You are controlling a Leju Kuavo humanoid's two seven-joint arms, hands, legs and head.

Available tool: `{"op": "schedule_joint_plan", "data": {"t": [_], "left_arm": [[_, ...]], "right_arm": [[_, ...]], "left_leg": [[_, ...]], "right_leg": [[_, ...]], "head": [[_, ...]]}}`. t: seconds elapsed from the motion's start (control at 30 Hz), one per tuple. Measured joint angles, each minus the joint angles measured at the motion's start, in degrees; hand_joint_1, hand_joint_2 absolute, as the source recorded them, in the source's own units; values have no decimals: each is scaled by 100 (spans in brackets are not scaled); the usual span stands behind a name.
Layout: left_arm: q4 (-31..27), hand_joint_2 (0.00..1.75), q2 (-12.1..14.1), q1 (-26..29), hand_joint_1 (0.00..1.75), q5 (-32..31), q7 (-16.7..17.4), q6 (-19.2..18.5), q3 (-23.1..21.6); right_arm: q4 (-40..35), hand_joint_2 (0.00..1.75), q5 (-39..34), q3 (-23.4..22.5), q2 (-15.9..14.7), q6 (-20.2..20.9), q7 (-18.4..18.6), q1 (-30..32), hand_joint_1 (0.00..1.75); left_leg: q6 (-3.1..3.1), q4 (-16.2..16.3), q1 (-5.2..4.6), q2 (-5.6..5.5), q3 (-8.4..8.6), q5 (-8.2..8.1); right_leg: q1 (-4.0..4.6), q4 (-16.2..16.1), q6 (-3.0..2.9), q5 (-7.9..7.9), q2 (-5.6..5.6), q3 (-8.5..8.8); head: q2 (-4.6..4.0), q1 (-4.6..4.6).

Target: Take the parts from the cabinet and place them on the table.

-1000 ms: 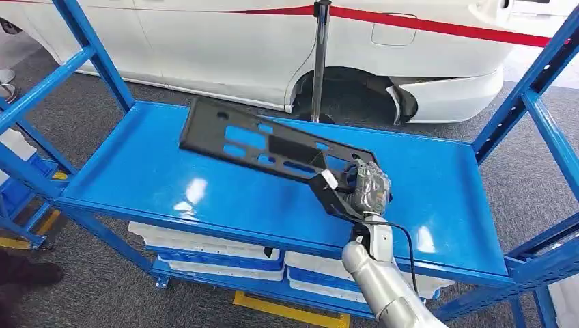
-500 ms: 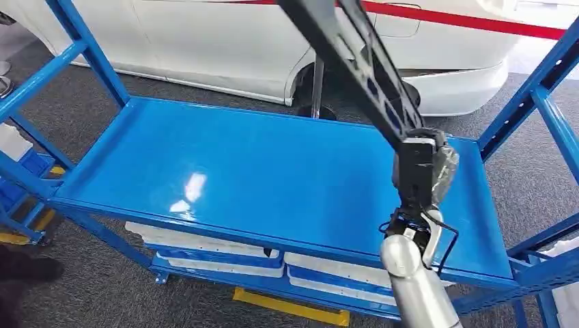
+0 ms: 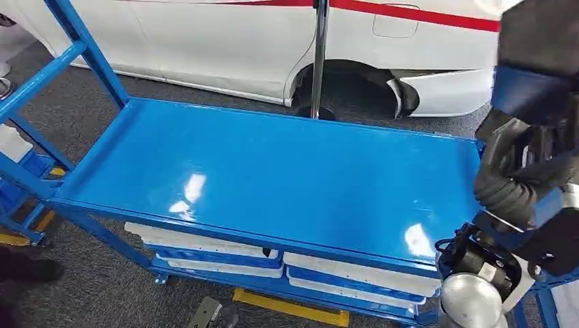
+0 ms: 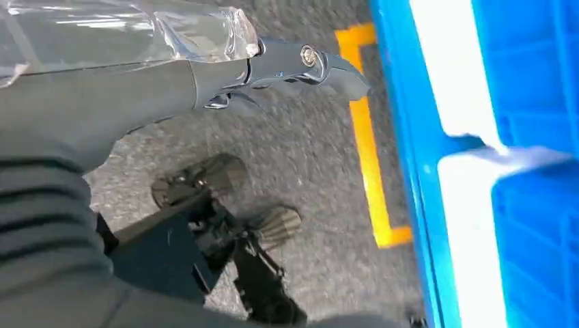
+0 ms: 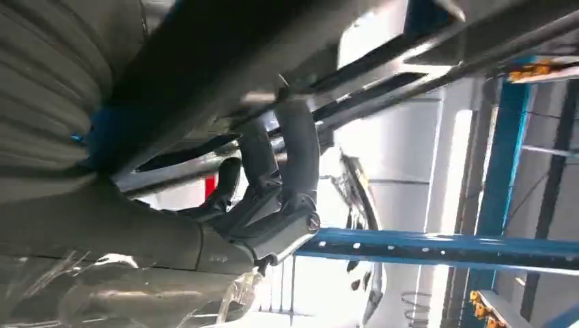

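The right hand (image 3: 522,171) is up at the right edge of the head view, close to the camera, and its dark fingers (image 5: 287,147) are wrapped tight around the black metal bracket (image 3: 539,48). The part is off the shelf and in the air. It rises from the hand and runs out of the top of the picture, so its long axis looks roughly upright, though how far it reaches I cannot tell. In the right wrist view the black bars of the bracket cross above the curled fingers.

The left hand (image 4: 273,65) hangs low over the grey carpet (image 4: 300,157), fingers stretched out and holding nothing.

The glossy blue shelf (image 3: 273,171) of the blue rack (image 3: 89,55) catches light glare. White and blue bins (image 3: 212,249) sit on the level below. Behind stand a white car (image 3: 225,41) with a red stripe and a metal post (image 3: 319,55), and yellow floor tape (image 3: 287,307) is on the near side of the rack.
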Motion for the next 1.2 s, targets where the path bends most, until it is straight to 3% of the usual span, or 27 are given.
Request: {"op": "schedule_joint_plan", "data": {"t": [0.1,0.17,0.27,0.37,0.57,0.67,0.7,0.73,0.77,0.83,0.87,0.9,0.93,0.97,1.0,1.03,1.07,1.1,1.17,1.2], "left_arm": [[0,175,-29,-3,0,-202,354,174,42],[0,175,-66,4,0,-420,672,373,46],[-6,175,-94,41,0,-571,793,412,35],[-11,175,-109,71,0,-563,983,323,22],[-11,175,-116,110,0,-621,1225,263,-41],[-11,175,-116,136,0,-667,1333,333,-61],[-11,175,-123,136,0,-676,1370,336,-68],[-11,175,-125,137,0,-683,1387,338,-72],[-11,175,-125,137,0,-687,1407,342,-72],[-11,175,-129,155,0,-694,1459,340,-78],[-11,175,-127,169,0,-698,1475,340,-83],[-11,175,-127,186,0,-700,1477,340,-87],[-11,175,-129,193,0,-702,1477,340,-94],[-11,175,-129,192,0,-707,1477,340,-100],[-11,175,-129,188,0,-718,1483,340,-105],[-11,175,-125,181,0,-742,1523,342,-111],[-11,175,-125,171,0,-770,1582,342,-120],[-11,175,-125,174,0,-790,1613,342,-144],[-11,175,-125,178,0,-832,1678,347,-188],[-11,175,-125,181,0,-853,1682,351,-203]], "right_arm": [[-254,175,-941,83,-35,2,-303,2,175],[-350,175,-2137,151,-113,4,-670,46,175],[-396,175,-3370,302,-286,13,-1123,52,175],[-435,175,-3959,466,-450,98,-1450,46,175],[-435,175,-4403,708,-673,243,-1590,61,175],[-442,175,-4532,735,-739,243,-1616,138,175],[-459,175,-4600,735,-758,247,-1618,153,175],[-464,175,-4646,735,-800,249,-1622,176,175],[-466,175,-4687,737,-824,251,-1625,181,175],[-466,175,-4707,743,-879,251,-1627,246,175],[-466,175,-4727,746,-905,251,-1627,280,175],[-466,175,-4738,746,-931,251,-1627,304,175],[-466,175,-4738,746,-949,251,-1627,315,175],[-466,175,-4738,746,-960,251,-1627,314,175],[-466,175,-4738,746,-973,251,-1627,314,175],[-466,175,-4738,748,-979,251,-1627,318,175],[-468,175,-4740,750,-995,249,-1633,319,175],[-477,175,-4740,750,-997,249,-1653,345,175],[-477,175,-4760,752,-1012,264,-1681,365,175],[-477,175,-4801,750,-1023,286,-1699,367,175]], "left_leg": [[-1,-1,2,2,-2,0],[0,-1,2,1,-5,0],[0,-1,2,0,-8,-1],[13,14,-11,-1,-14,-11],[33,38,-33,-2,-24,-19],[102,44,-60,-3,-29,39],[148,-39,-13,0,-24,113],[162,-79,12,14,24,170],[191,-83,24,24,1,188],[197,-82,26,26,-19,195],[191,-75,28,25,-31,199],[179,-74,41,26,-37,206],[168,-68,58,26,-42,209],[154,-56,80,23,-42,207],[120,-32,108,19,-42,191],[52,10,102,15,-53,158],[-1,24,105,6,-103,154],[-35,26,95,3,-97,175],[-95,22,117,3,-121,215],[-126,20,128,4,-136,223]], "right_leg": [[0,1,0,0,1,1],[1,1,0,-1,1,1],[-3,0,0,0,-1,-2],[-36,-4,7,3,-4,-1],[-58,-7,30,17,-9,-2],[-86,-37,96,86,-10,6],[-57,-44,124,86,-4,-1],[-85,39,136,-61,-17,-56],[-75,364,136,-330,-15,-178],[-98,1411,173,-856,-16,-563],[-106,1810,190,-988,-17,-704],[-121,1906,201,-966,-18,-710],[-137,1720,220,-831,-20,-578],[-158,1311,239,-616,-24,-324],[-182,760,262,-386,-35,-5],[-215,172,308,-302,-52,308],[-131,103,263,-358,-1,393],[-129,118,187,-306,10,342],[-104,92,121,-326,9,318],[-111,49,55,-288,6,304]], "head": [[0,-2],[0,-2],[0,-2],[0,-2],[0,-4],[0,-4],[0,-7],[0,-9],[0,-4],[0,-2],[0,0],[0,2],[0,0],[0,2],[0,2],[0,29],[0,101],[2,103],[0,129],[0,131]]}}
